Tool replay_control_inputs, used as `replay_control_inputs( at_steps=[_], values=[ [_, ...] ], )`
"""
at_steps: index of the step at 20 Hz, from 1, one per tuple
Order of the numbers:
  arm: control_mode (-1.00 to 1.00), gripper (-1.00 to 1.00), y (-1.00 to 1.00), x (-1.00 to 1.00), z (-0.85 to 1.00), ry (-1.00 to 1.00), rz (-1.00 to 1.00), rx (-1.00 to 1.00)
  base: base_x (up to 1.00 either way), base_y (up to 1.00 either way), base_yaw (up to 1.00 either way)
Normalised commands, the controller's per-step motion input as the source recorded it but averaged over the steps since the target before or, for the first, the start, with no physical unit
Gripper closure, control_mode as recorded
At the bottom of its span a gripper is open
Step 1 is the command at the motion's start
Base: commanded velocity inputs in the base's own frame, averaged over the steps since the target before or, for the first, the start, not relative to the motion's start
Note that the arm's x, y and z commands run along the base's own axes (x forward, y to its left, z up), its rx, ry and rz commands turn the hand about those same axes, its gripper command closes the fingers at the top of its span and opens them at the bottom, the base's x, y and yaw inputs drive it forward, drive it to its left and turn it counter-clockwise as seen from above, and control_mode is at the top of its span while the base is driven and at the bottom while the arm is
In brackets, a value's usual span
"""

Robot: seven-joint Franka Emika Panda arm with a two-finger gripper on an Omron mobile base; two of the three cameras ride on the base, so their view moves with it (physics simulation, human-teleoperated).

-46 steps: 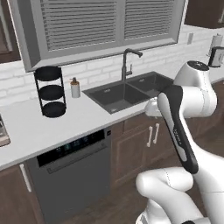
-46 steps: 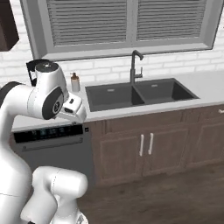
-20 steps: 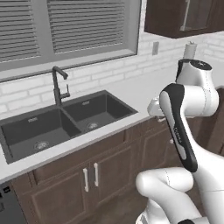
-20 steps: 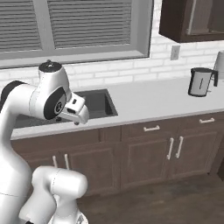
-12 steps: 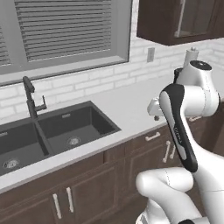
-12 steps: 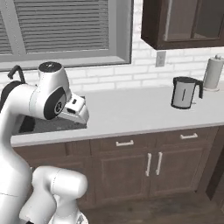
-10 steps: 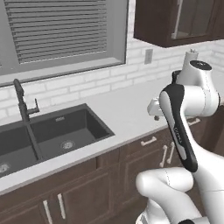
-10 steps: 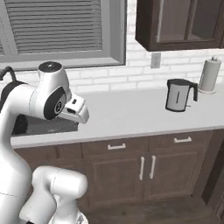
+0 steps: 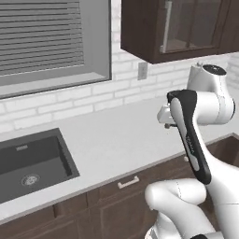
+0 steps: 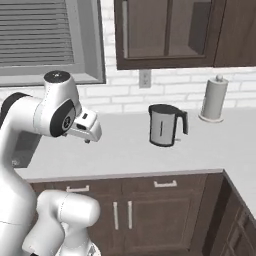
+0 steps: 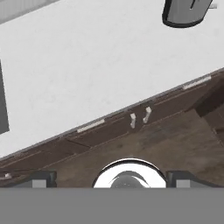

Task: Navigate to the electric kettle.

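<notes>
The electric kettle stands upright on the bench near a paper towel roll; the hand's spread cannot be told.

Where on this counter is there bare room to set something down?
The widest bare stretch of counter runs from the sink to the kettle. A smaller patch lies between the kettle and the paper towel roll. It is most crowded at that right end.

Grey-and-black kettle, pale grey counter, dark brown cabinets.
</notes>
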Motion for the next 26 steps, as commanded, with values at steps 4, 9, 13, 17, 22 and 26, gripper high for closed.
replay_control_inputs(
  at_steps=[4,9,13,17,22,26],
  values=[
    [1.00,-1.00,0.00,0.00,0.00,0.00,0.00,0.00,0.93,-1.00,0.21],
    [1.00,-1.00,0.00,0.00,0.00,0.00,0.00,0.00,0.86,-1.00,0.23],
    [1.00,-1.00,0.00,0.00,0.00,0.00,0.00,0.00,0.35,-0.69,0.14],
    [1.00,-1.00,0.00,0.00,0.00,0.00,0.00,0.00,0.00,0.00,0.00],
    [1.00,-1.00,0.00,0.00,0.00,0.00,0.00,0.00,0.00,0.00,0.00],
    [1.00,-1.00,0.00,0.00,0.00,0.00,0.00,0.00,0.00,0.00,0.00]
  ],
)
